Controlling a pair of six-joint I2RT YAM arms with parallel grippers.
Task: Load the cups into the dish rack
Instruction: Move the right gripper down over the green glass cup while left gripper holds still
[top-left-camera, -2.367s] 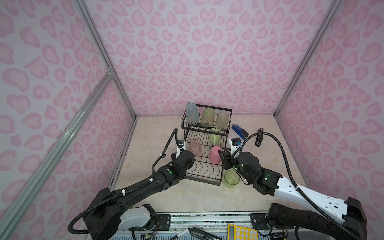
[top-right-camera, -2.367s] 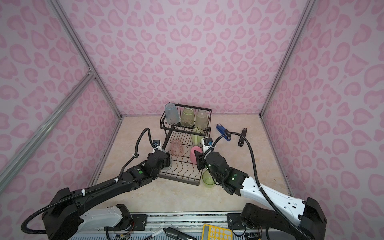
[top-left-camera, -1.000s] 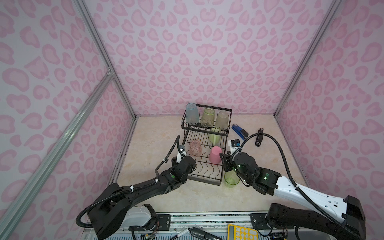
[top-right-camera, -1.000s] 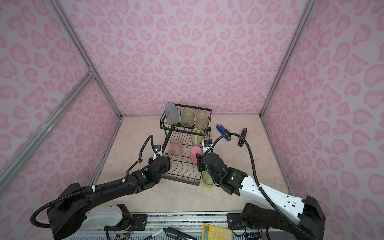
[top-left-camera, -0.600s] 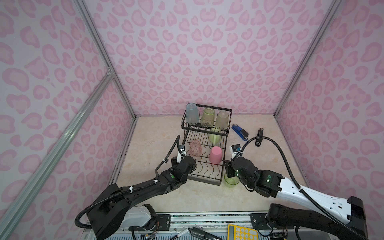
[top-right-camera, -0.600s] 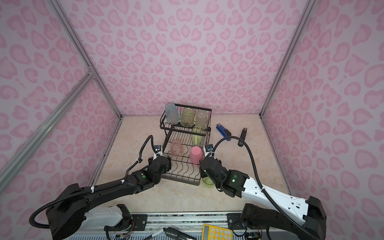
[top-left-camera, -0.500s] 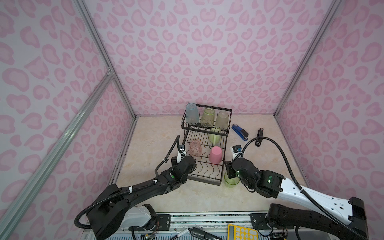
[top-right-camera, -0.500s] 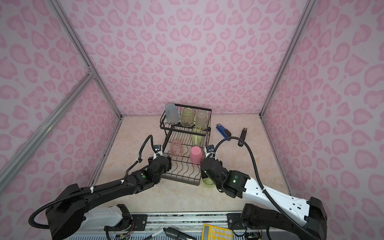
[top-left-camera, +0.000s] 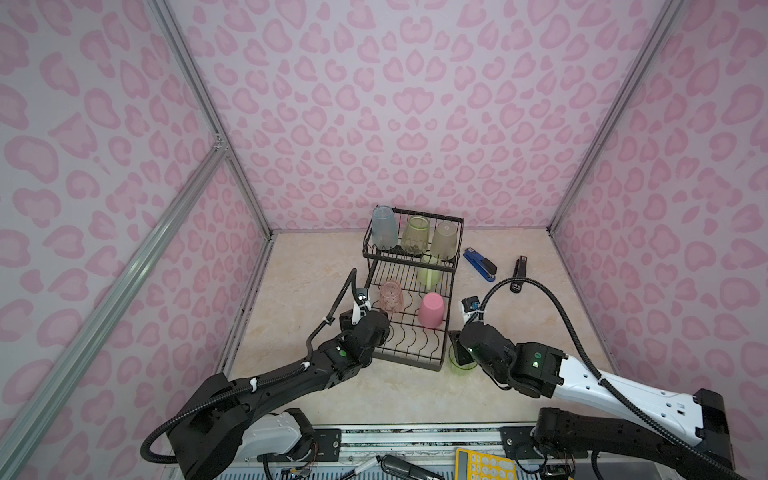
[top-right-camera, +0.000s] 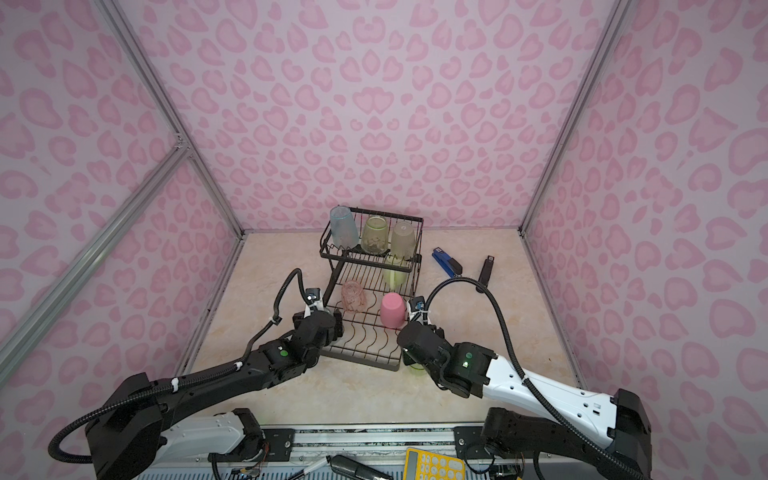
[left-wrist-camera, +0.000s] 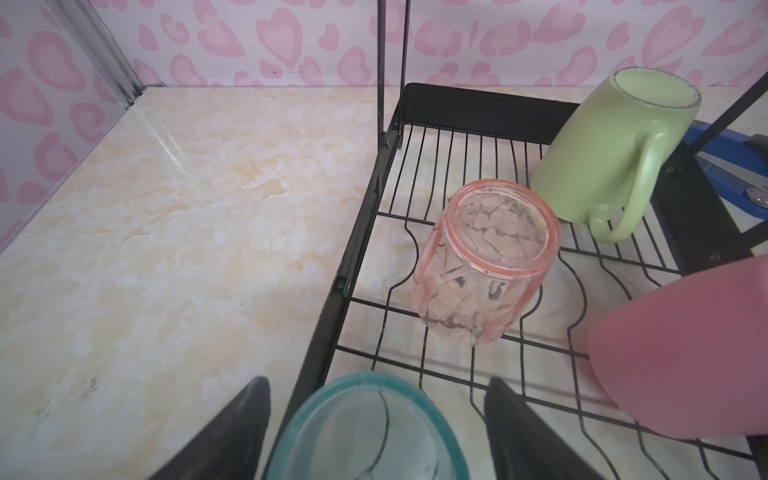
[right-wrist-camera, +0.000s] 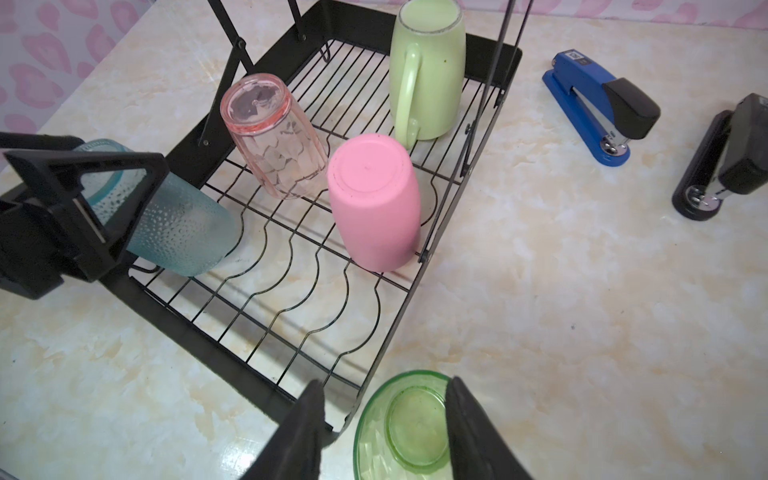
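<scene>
The left gripper (left-wrist-camera: 376, 386) stands with its jaws spread on either side of the teal cup (left-wrist-camera: 365, 432), and a sliver of gap on at least one side shows it is not clamped. That cup sits mouth-down and tilted at the near left corner of the dish rack (right-wrist-camera: 224, 353), its base leaning out over the left rim. The right gripper (right-wrist-camera: 384, 381) is partly open over the green cup (right-wrist-camera: 403, 428). One finger is clear of the cup on the rack side and the other overlaps the rim, though I cannot tell whether it touches. The green cup stands mouth-up on the table (right-wrist-camera: 582, 311), just outside the rack's near right corner. Further back on the lower tray, the clear pink cup (right-wrist-camera: 274, 137) and the solid pink cup (right-wrist-camera: 374, 199) stand upside down side by side, and the pale-green mug (right-wrist-camera: 428, 70) is inverted at the far right corner. The raised basket (top-left-camera: 432, 213) at the far end holds a blue tumbler (top-left-camera: 383, 227), a green tumbler (top-left-camera: 415, 235) and a beige tumbler (top-left-camera: 444, 240) in a row. A blue stapler (right-wrist-camera: 598, 108) and a black stapler (right-wrist-camera: 723, 162) lie on the table near its far right corner.
</scene>
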